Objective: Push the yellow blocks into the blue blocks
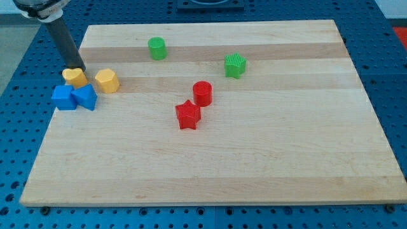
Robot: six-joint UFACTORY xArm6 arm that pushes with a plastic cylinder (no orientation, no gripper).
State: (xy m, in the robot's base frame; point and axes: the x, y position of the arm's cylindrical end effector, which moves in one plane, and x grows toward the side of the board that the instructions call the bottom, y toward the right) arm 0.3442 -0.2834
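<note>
2 yellow blocks (pixel 75 77) (pixel 107 81) sit far left on the surface (pixel 254 152), touching 2 blue blocks (pixel 63 98) (pixel 84 97). My tip (pixel 75 67) touches the left yellow. No pincer shows.

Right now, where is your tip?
My tip is at the board's left edge near the view's top, just above a yellow block, with two blue blocks below.

A pale wooden board (pixel 254 159) rests on a blue perforated table (pixel 19 146).
</note>
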